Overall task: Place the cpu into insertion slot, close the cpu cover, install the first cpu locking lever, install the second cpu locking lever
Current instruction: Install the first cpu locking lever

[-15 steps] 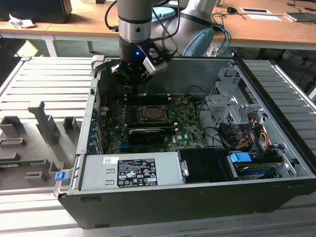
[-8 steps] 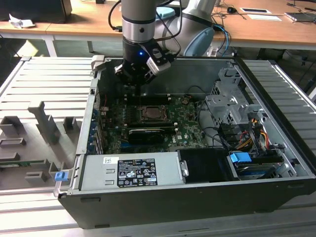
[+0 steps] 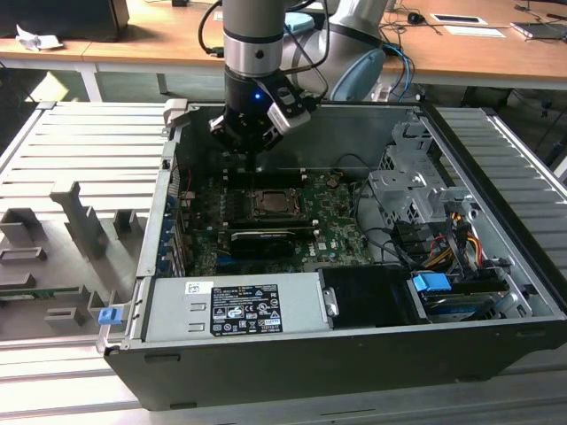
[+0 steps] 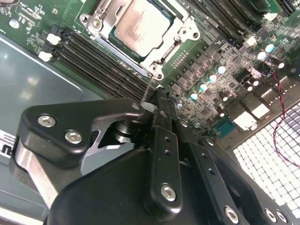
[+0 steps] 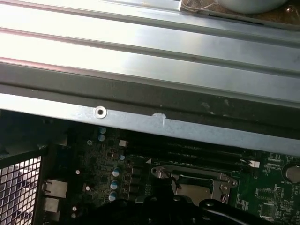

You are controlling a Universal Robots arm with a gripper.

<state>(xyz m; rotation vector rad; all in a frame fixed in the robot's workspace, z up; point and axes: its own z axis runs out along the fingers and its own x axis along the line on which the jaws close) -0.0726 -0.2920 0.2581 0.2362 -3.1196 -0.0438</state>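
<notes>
In the second wrist view the cpu (image 4: 140, 24) lies flat in the insertion slot, its dull silver top showing through the window of the cpu cover (image 4: 165, 50), which is down around it. A thin wire locking lever (image 4: 149, 87) rises from the socket's corner to the tips of my gripper (image 4: 161, 101). The black fingers are pressed together and shut; I cannot tell whether they touch the lever. In the exterior view the gripper (image 3: 251, 149) hangs just behind the insertion slot (image 3: 273, 204) on the green board. The first wrist view shows the socket (image 5: 197, 180).
The open computer case (image 3: 354, 350) has a grey power supply (image 3: 235, 305) at the front and a drive cage (image 3: 416, 190) with cables on the exterior view's right. Black memory slots (image 4: 103, 65) run beside the socket. A black graphics card (image 3: 266, 241) lies in front of it.
</notes>
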